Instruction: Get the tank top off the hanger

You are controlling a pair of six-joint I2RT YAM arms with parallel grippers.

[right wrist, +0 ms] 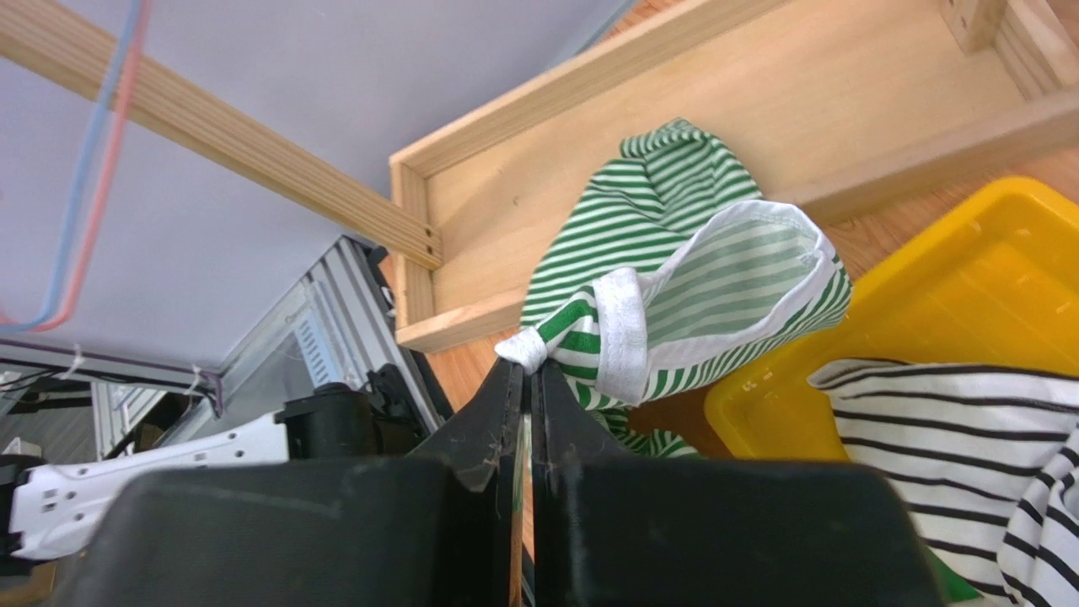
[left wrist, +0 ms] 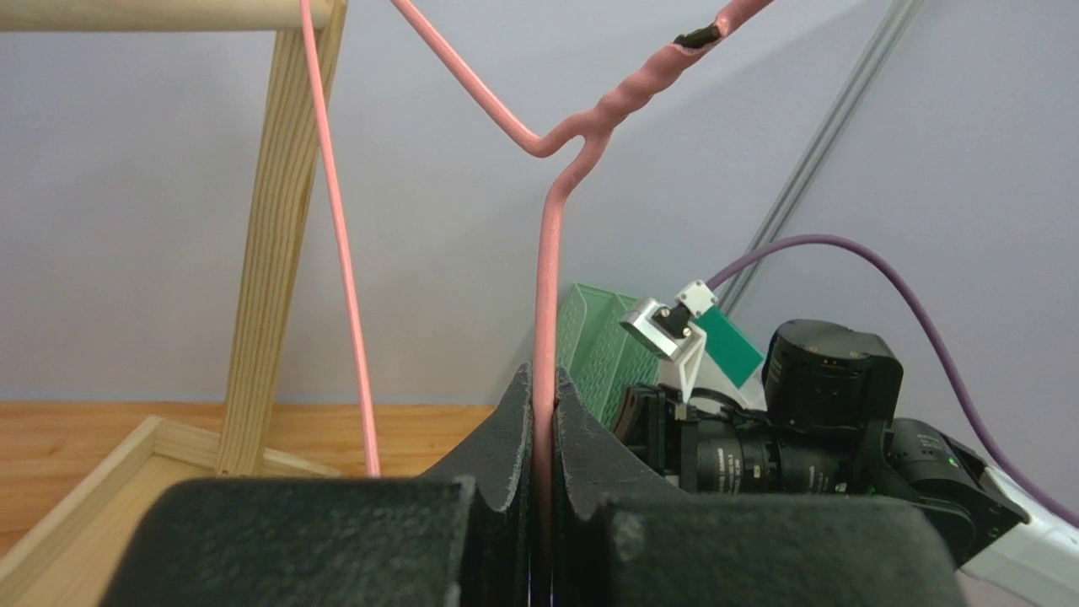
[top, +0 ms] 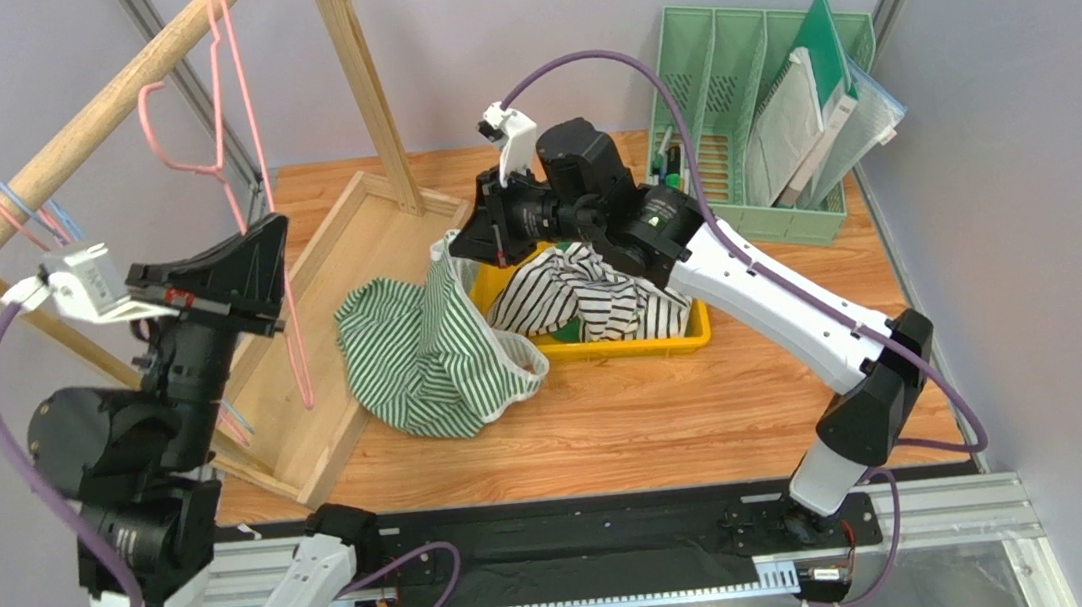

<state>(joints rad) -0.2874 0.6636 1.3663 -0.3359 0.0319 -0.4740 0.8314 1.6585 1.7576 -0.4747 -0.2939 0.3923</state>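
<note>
- Left gripper [top: 270, 251] sat at approx. 9 o'clock in the top view, jaws closed on the pink wire hanger [left wrist: 547, 278]. The wrist cam showed the wire pinched between the pads, below the twisted neck.
- The hanger's hook was off the wooden rack's rod [top: 90, 125], so it had only the left gripper as support. Advice: hold that clamp steady w/o twisting, or the hook may ride off the rod.
- The green-striped tank top [top: 424, 349] lay mid-table, at 3 o'clock from the hanger and apart from it. No fabric showed on the wire, so it looked already free.
- Right gripper [right wrist: 530, 380] was clamped on the top's white-trimmed edge, at approx. 1 o'clock of the garment. The rest slumped onto the table and against the yellow bin's [top: 624, 343] left wall.
- Judged step: carry the top clear and set it down. Best to lift enough that the low folds don't drag on the rack's base frame [top: 344, 241] at 10 o'clock, then move toward 3 o'clock.
- Risk: the pinch held only a thin edge, so a fast swing could slip it. It could also snag the b/w striped garment [top: 585, 299] in the bin.
</note>
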